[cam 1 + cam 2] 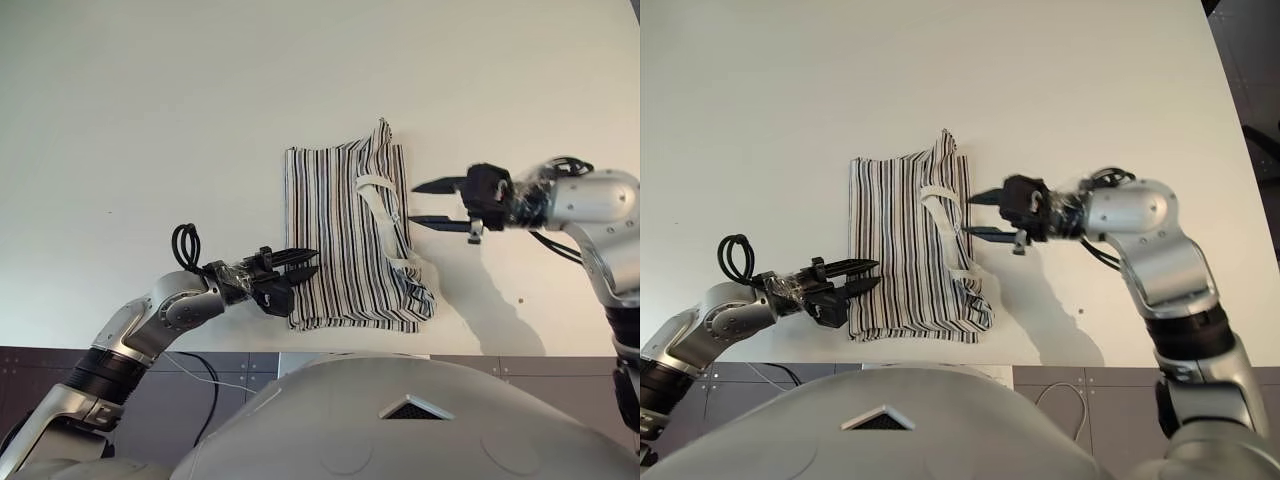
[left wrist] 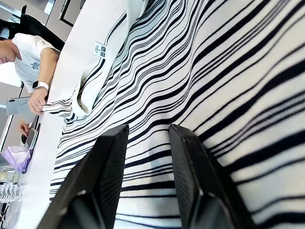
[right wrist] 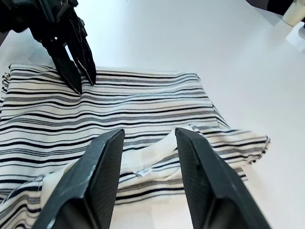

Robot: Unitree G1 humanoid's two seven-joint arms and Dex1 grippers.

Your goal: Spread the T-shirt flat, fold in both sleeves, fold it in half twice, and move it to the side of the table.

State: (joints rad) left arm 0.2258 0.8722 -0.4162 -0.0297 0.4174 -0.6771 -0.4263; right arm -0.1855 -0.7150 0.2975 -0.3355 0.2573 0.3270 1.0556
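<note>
A black-and-white striped T-shirt (image 1: 345, 235) lies folded into a tall rectangle on the white table (image 1: 150, 120), its collar band (image 1: 378, 205) showing on the right half. My left gripper (image 1: 302, 264) hovers open at the shirt's near left edge, fingers pointing across the cloth; the left wrist view has the stripes (image 2: 200, 71) close under its fingers (image 2: 112, 171). My right gripper (image 1: 432, 203) is open beside the shirt's right edge, level with the collar. The right wrist view looks over the shirt (image 3: 105, 109) toward the left gripper (image 3: 78, 71).
The table's near edge (image 1: 200, 348) runs just below the shirt's lower hem. Wide bare tabletop lies left of, right of and beyond the shirt. A small dark speck (image 1: 519, 297) sits on the table at the near right.
</note>
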